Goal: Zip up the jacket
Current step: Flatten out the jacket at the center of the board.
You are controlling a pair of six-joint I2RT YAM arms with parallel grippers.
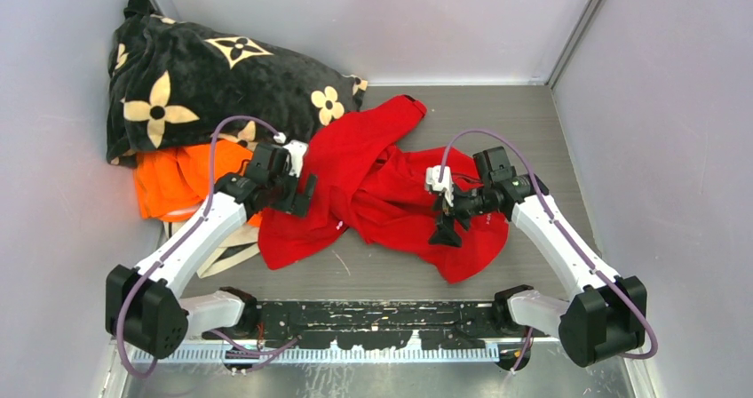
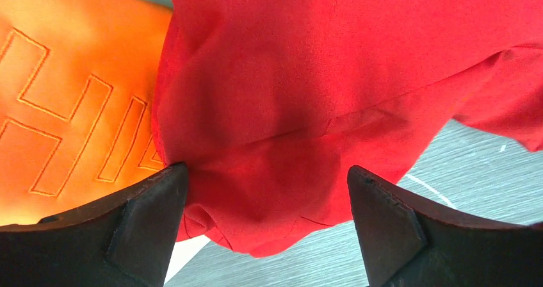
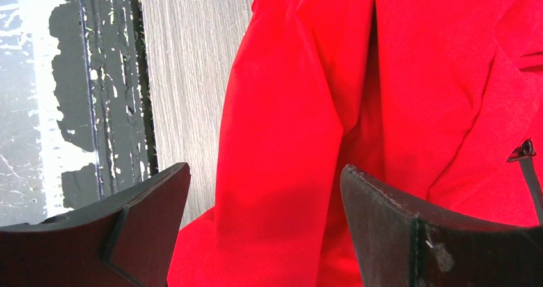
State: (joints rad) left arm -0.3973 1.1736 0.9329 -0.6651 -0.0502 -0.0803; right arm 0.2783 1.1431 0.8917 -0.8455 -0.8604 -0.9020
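Note:
The red jacket (image 1: 373,185) lies crumpled in the middle of the grey table, its zip line not visible from above. My left gripper (image 1: 297,194) is open over the jacket's left edge. In the left wrist view the jaws stand wide apart (image 2: 269,197) with a bulge of red cloth (image 2: 288,107) between them, not pinched. My right gripper (image 1: 444,229) is open over the jacket's right part. In the right wrist view (image 3: 266,197) a long red fold (image 3: 288,139) runs between the jaws, and a small dark zip pull (image 3: 525,151) shows at the far right.
An orange garment (image 1: 178,180) lies left of the jacket, touching it, and shows in the left wrist view (image 2: 64,107). A black flower-patterned blanket (image 1: 195,78) fills the back left corner. A pale cloth (image 1: 222,256) lies under the left arm. Grey walls enclose the table; a black plate (image 3: 102,75) lines the near edge.

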